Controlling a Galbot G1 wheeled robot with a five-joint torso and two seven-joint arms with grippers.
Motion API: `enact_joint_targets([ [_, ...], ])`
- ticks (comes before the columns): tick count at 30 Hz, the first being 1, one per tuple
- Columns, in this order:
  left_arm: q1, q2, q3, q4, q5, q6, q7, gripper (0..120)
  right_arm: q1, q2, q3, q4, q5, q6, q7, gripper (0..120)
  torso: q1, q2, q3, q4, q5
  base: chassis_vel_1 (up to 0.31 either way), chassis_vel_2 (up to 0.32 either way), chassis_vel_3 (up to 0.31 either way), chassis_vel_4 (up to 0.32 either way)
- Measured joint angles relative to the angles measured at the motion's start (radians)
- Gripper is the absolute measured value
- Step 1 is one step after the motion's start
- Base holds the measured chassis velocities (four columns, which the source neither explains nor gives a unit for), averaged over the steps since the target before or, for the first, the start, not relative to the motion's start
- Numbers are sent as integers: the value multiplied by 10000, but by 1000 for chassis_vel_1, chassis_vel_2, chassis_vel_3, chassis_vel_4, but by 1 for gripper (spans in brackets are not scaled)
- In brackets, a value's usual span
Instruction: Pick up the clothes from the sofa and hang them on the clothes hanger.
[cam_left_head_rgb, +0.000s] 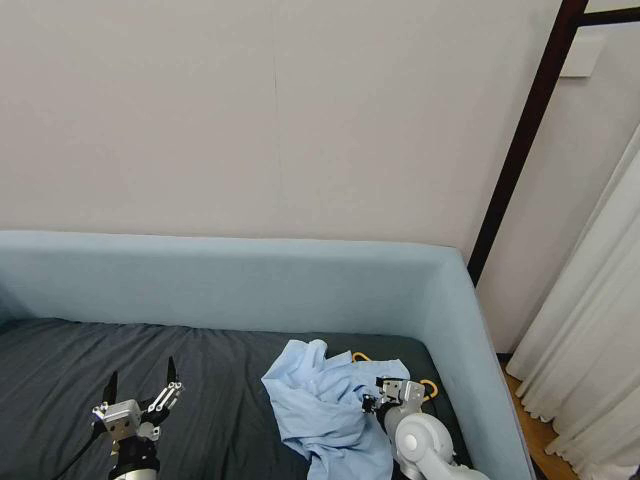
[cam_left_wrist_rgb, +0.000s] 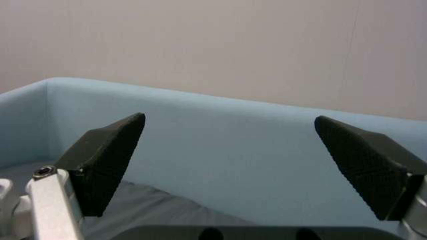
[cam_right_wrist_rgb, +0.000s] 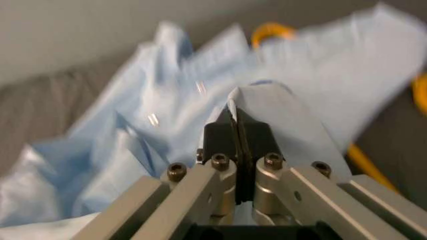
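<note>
A crumpled light blue shirt (cam_left_head_rgb: 325, 405) lies on the dark grey seat of the sofa (cam_left_head_rgb: 250, 285), with a yellow hanger (cam_left_head_rgb: 430, 388) partly showing under its far right edge. My right gripper (cam_left_head_rgb: 385, 392) is down on the shirt's right side. In the right wrist view its black fingertips (cam_right_wrist_rgb: 237, 132) are pressed together with a fold of the blue shirt (cam_right_wrist_rgb: 280, 107) pinched between them, and the yellow hanger (cam_right_wrist_rgb: 270, 34) curves behind the cloth. My left gripper (cam_left_head_rgb: 140, 392) stands open above the bare seat, well left of the shirt; its fingers (cam_left_wrist_rgb: 107, 155) are wide apart.
The light blue sofa back and right armrest (cam_left_head_rgb: 470, 340) wall in the seat. A dark pole of the clothes rack (cam_left_head_rgb: 520, 140) rises beyond the sofa's right corner. White curtains (cam_left_head_rgb: 600, 340) hang at the far right over a wooden floor.
</note>
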Motion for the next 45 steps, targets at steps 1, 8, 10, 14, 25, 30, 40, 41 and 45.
enact_joint_targets([
  [1,12,2,0,-15,0,0,-2,100,6,-128,-7,78,-347,582,-582,0,0,0,0,0,-1,0,0,0,0],
  [8,72,39,-19,-115,-8,-2,-21,100,770,-1009,-11,503,-867,3849,-3895,0,0,0,0,1,1,0,0,0,0],
  [10,83,43,-22,-130,-11,-2,-24,100,1054,-1191,-47,577,-612,4252,-4316,0,0,0,0,0,2,0,0,0,0],
  [14,125,45,-26,-224,-15,-2,-28,100,2308,-1893,-326,862,358,5093,-5780,0,0,0,1,0,1,0,0,0,0],
  [25,298,-14,-119,-467,-16,-2,-34,100,5437,-2560,-1538,720,2407,5135,-6131,0,-1,0,1,0,1,0,0,0,0],
  [30,421,-44,-255,-593,-42,-89,-47,100,7143,-2288,-1955,-171,3064,5118,-6005,0,0,0,1,2,-1,0,0,0,0],
  [40,582,-87,-523,-774,-175,-184,-81,100,8594,-1818,-2298,-511,3853,5057,-5871,0,0,-1,1,0,-2,0,0,0,0],
  [41,588,-91,-530,-776,-176,-193,-82,100,8599,-1806,-2310,-438,3915,5050,-5851,0,0,0,1,0,-2,0,0,0,0],
  [45,601,-165,-539,-762,-168,-241,-89,100,8265,-1735,-2418,315,4201,5026,-5670,0,0,0,-1,0,-3,0,0,0,0],
])
